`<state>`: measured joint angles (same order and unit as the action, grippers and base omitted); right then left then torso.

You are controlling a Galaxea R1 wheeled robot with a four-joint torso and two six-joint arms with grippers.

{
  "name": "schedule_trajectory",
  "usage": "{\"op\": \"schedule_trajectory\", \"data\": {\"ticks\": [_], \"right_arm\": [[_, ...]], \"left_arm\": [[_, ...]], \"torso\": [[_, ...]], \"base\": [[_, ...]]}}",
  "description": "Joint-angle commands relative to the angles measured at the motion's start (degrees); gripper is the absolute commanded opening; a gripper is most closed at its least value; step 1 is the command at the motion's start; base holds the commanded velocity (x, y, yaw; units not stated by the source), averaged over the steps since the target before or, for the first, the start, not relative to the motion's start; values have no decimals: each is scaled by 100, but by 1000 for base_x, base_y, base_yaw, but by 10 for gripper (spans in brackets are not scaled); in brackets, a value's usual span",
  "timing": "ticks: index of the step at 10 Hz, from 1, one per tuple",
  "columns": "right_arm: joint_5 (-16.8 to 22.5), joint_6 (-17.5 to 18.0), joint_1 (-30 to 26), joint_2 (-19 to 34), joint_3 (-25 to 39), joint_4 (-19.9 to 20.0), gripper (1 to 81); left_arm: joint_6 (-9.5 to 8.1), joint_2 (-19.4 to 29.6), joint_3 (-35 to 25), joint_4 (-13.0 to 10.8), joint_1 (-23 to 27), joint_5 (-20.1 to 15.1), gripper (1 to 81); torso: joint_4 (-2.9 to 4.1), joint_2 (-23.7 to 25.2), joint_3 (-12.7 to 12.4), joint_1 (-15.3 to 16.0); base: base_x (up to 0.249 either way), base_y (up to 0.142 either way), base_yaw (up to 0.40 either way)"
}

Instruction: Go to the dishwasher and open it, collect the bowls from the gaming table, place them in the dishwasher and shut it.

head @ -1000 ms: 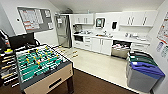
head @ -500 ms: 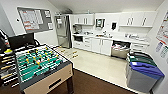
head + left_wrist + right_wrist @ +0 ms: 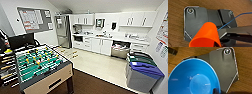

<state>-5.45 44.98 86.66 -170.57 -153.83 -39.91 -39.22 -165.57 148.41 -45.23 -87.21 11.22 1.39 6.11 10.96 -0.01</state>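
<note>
Main risk looked like a bowl slipping out in transit: orange bowl (image 3: 205,36) at the left wrist and blue bowl (image 3: 193,78) at the right both seemed pinched by the rim only, though I couldn't tell the finger state on either gripper. Dishwasher (image 3: 120,50) sat right of centre in the head view, under the counter. It was already open, steel-grey door dropped, rack looking part-loaded; gaming table (image 3: 40,65) was lower left.
</note>
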Motion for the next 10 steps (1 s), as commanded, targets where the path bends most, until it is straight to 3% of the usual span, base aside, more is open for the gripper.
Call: {"op": "schedule_trajectory", "data": {"ticks": [1,9,10], "right_arm": [[-53,-51,-223,-164,171,-184,10],[-53,-51,-215,-164,153,-184,10],[-53,-51,-215,-164,153,-184,10]], "left_arm": [[-7,59,-22,-179,200,-190,10],[-7,59,-13,-171,200,-190,10],[-7,59,-5,-171,200,-199,10]], "torso": [[0,0,0,1],[0,0,0,1],[0,0,0,1]], "base": [[0,0,-184],[0,0,-267],[0,-184,0]]}}
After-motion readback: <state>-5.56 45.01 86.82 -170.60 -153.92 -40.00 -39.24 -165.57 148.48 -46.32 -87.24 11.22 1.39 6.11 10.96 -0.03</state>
